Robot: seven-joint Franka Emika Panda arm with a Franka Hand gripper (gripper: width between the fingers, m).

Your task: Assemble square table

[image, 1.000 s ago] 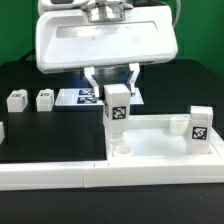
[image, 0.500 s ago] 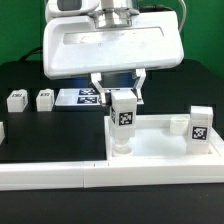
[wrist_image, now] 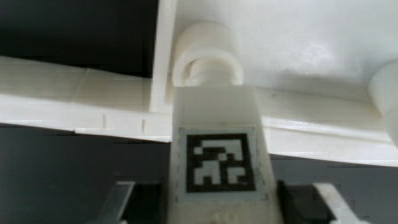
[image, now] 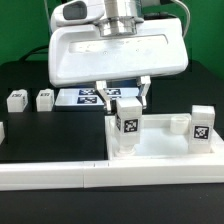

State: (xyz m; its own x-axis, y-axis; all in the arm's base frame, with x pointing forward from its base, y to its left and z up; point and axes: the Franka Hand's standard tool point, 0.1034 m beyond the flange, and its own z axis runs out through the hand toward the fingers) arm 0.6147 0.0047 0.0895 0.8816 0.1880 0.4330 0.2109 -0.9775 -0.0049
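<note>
As the gripper (image: 126, 106) hangs over the top (image: 165, 152), its jaws are closed partway onto a leg (image: 127, 122). The fingers (image: 105, 97) clamp its upper part from both sides. The leg is upright with its tag facing the exterior camera. Its lower end is at the top's corner socket on the exterior view's left.

In the wrist view, the leg (wrist_image: 215, 140) runs straight out from between the fingers (wrist_image: 135, 204) to the round socket (wrist_image: 206, 68). Can't tell if it's seated or only touching.

The top lies flat on the black table (image: 50, 135), rim up. A second leg (image: 200, 124) stands upright at the top's corner on the exterior view's right. A third leg (image: 15, 100) and a fourth leg (image: 44, 99) sit loose, well apart from the top, beside the marker board (image: 86, 97). A white rail (image: 50, 173) lies along the table's near side, just beside the top.
</note>
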